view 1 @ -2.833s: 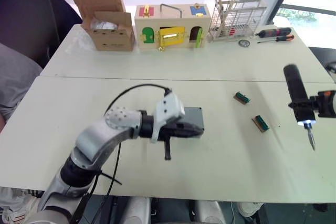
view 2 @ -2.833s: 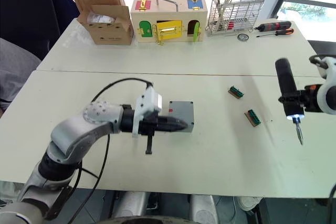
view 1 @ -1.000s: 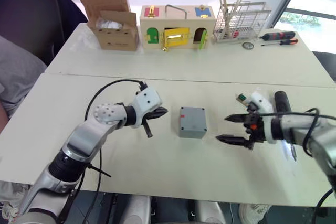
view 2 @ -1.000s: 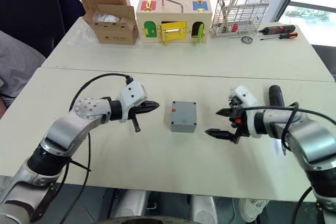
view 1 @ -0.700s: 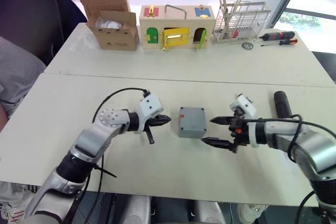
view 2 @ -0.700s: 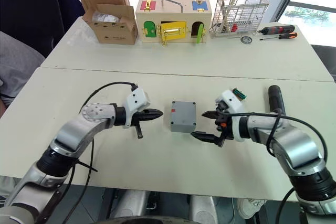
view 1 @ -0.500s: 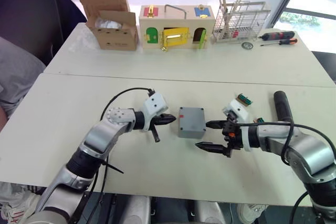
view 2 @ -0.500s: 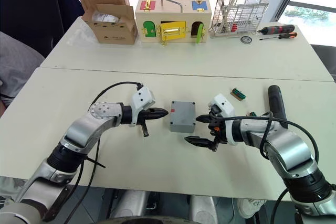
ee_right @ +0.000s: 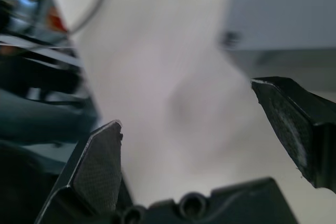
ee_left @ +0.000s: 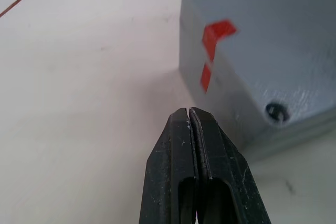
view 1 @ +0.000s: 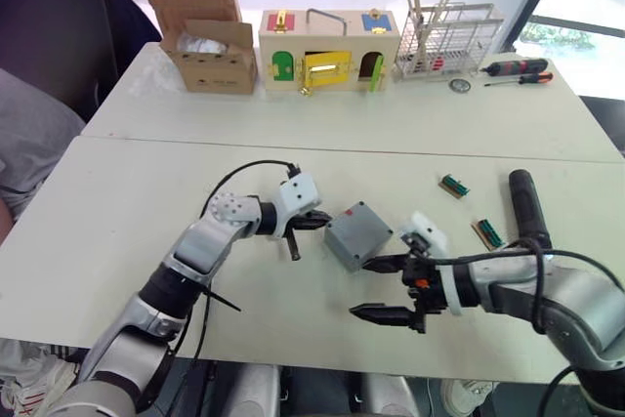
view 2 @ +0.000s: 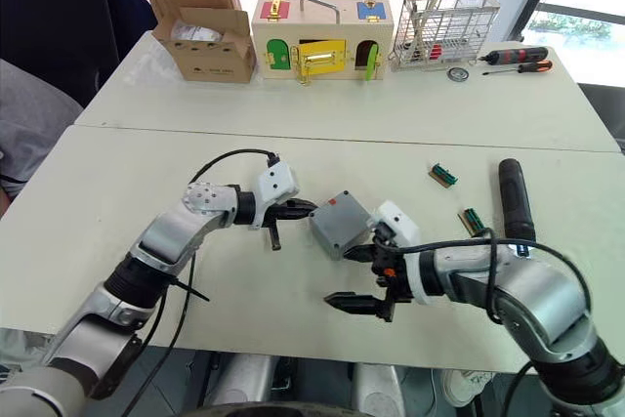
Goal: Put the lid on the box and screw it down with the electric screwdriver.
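Note:
The grey box (view 1: 358,233) sits skewed on the table's middle, a red mark (ee_left: 212,51) at one edge. The lid (ee_left: 273,40) lies on it as the face with screw holes at its corners. My left gripper (view 1: 327,221) is shut with nothing in it, its tips (ee_left: 189,113) right at the box's left side. My right gripper (view 1: 376,287) stands open just in front of the box, the farther finger (view 1: 381,263) close to its near corner. The black electric screwdriver (view 1: 525,207) lies on the table to the right, behind the right arm.
Two small green-topped blocks (view 1: 451,184) (view 1: 487,231) lie near the screwdriver. Along the far table stand a cardboard box (view 1: 205,41), a wooden box with coloured doors (view 1: 327,51), a wire rack (view 1: 444,41) and hand screwdrivers (view 1: 518,67). A person sits at the left (view 1: 29,144).
The box has turned and slid a little to the right and toward me, with the shut left gripper following against it. The open right gripper has swung left across to the box.

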Robot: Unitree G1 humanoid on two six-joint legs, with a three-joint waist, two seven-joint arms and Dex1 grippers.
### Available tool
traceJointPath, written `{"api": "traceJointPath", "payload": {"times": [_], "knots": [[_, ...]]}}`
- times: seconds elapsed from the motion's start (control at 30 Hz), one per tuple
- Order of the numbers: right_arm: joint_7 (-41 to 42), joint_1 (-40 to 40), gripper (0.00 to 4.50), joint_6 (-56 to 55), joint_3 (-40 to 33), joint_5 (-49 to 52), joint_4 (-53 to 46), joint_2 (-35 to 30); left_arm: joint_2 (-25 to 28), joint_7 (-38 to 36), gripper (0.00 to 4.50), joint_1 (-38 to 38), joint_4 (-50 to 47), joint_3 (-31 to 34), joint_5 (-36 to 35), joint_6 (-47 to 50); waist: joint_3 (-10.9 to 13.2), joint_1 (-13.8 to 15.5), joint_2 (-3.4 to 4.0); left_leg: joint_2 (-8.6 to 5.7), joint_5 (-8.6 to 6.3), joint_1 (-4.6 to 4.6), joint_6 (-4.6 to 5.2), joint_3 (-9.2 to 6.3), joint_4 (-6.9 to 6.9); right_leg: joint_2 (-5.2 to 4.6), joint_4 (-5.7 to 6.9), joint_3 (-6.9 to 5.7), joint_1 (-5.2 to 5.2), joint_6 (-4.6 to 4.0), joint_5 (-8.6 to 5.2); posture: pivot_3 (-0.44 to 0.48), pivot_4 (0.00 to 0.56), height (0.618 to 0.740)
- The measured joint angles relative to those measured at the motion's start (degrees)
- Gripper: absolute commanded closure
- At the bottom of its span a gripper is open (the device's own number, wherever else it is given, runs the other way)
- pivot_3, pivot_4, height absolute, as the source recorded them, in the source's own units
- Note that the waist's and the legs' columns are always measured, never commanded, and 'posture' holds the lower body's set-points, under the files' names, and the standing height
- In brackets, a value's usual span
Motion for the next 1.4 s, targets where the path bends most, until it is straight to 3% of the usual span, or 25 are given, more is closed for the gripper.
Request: {"api": "traceJointPath", "payload": {"times": [0.07, 0.27, 0.47, 0.63, 0.87, 1.27, 1.4], "knots": [[0.9, 0.1, 0.02, -2.1, -0.8, -2.9, 2.6, -4.2, 2.1, -0.4, 4.5, 0.9, -0.8, 0.5, 0.1, 1.1, 0.0, 0.0, -0.02, 0.0, 0.0, 0.01, 0.0, -0.01, 0.0, 0.0, 0.0, 0.0, 0.0, 0.0, 0.0, 0.0, 0.15, 0.731], [5.3, -4.3, 0.02, -11.5, 2.1, -9.2, 12.4, -4.7, 7.5, -2.9, 4.5, 7.5, -11.3, 0.9, -1.6, 6.7, 0.0, -0.1, -0.03, 0.04, 0.0, 0.01, -0.01, 0.02, -0.01, 0.03, 0.01, 0.0, -0.03, 0.0, 0.0, 0.0, 0.15, 0.731], [8.9, -7.9, 0.02, -19.0, 9.3, -14.8, 17.7, -1.6, 3.1, -1.3, 4.5, 8.9, -14.9, 0.1, -3.4, 10.6, 0.0, 0.2, -0.05, -0.01, 0.0, 0.0, 0.0, 0.01, 0.02, 0.02, 0.01, 0.0, 0.03, 0.0, 0.0, 0.0, 0.15, 0.731], [9.5, -8.6, 0.02, -18.7, 10.7, -15.7, 17.6, 0.4, -2.0, 2.7, 4.5, 6.8, -10.4, 0.0, -2.1, 8.1, 0.0, 0.1, -0.05, 0.01, 0.0, 0.01, 0.0, 0.0, 0.02, 0.04, 0.03, -0.01, 0.01, 0.01, 0.0, 0.0, 0.15, 0.731], [7.2, -5.5, 0.02, -14.4, 10.5, -15.0, 13.2, 2.6, -2.3, 4.0, 4.5, 6.1, -6.1, 0.2, -0.3, 5.0, 0.0, 0.0, -0.06, 0.02, 0.0, 0.01, -0.01, 0.0, 0.02, 0.03, 0.03, -0.01, 0.01, 0.01, 0.0, 0.0, 0.15, 0.731], [5.3, -3.7, 0.02, -12.5, 8.9, -14.4, 11.1, 3.1, -2.3, 2.6, 4.5, 5.1, -4.7, 0.1, 0.5, 3.5, 0.0, 0.1, -0.06, 0.01, 0.01, 0.01, -0.01, 0.0, 0.02, 0.02, 0.03, -0.01, 0.01, 0.01, 0.0, 0.0, 0.15, 0.731], [4.6, 0.5, 0.02, -8.9, -2.5, -11.9, 10.1, -1.0, 2.1, 0.7, 4.5, 6.6, -8.4, 1.0, -0.1, 4.9, 0.0, 0.1, -0.06, 0.0, 0.0, 0.0, 0.0, 0.02, 0.02, -0.03, 0.03, 0.0, 0.0, 0.01, 0.01, 0.0, 0.15, 0.731]]}}
